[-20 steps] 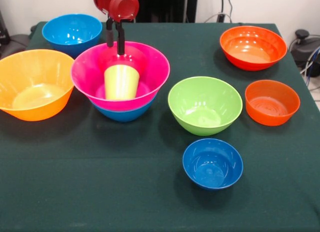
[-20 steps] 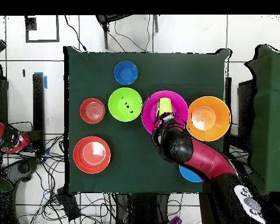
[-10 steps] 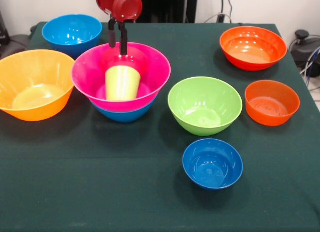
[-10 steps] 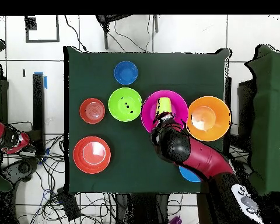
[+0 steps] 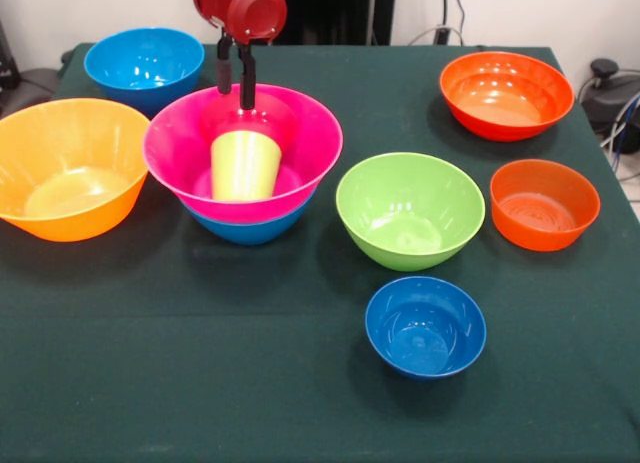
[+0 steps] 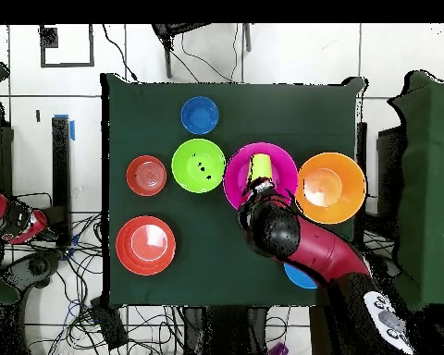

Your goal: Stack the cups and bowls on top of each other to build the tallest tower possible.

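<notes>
A tower is begun at the table's middle-left: a lime cup (image 5: 243,164) lies on its side inside a pink bowl (image 5: 180,153), itself nested in a blue bowl (image 5: 247,229). The gripper (image 5: 235,81) hangs over the pink bowl's middle, its two dark fingers (image 5: 245,83) slightly apart and holding nothing. Probably it must next fetch another piece, such as the green bowl (image 5: 410,210) just beside.

You are looking at a robotics lab: behind the red and black gripper (image 5: 236,75) runs a plain white wall (image 5: 520,13), and round its dark green cloth-covered table (image 6: 226,268) black cables (image 6: 68,268) sprawl over pale floor tiles (image 6: 300,55).
</notes>
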Robot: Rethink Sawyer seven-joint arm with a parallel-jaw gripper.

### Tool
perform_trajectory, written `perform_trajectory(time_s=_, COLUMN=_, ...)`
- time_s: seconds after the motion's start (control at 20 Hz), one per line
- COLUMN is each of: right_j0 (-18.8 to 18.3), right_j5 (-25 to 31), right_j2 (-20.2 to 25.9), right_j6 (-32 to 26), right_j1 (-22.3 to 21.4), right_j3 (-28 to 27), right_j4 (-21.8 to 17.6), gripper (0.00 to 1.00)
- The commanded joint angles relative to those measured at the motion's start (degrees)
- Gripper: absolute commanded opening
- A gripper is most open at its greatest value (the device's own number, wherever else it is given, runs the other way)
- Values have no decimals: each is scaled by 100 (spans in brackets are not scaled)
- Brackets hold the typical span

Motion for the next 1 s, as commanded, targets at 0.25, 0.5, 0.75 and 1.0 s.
perform_trajectory(time_s=0.25, right_j0=276, right_j5=243, right_j2=186, right_j6=489, right_j1=556, right_j3=-182, right_j4=57, gripper=100)
perform_trajectory(time_s=0.5, right_j0=372, right_j5=410, right_j2=35, right_j6=487, right_j1=520, right_j3=-236, right_j4=91, gripper=100)
perform_trajectory(time_s=0.75, right_j0=382, right_j5=431, right_j2=18, right_j6=474, right_j1=515, right_j3=-248, right_j4=95, gripper=100)
perform_trajectory(time_s=1.0, right_j0=448, right_j5=477, right_j2=-43, right_j6=487, right_j1=489, right_j3=-244, right_j4=107, gripper=100)
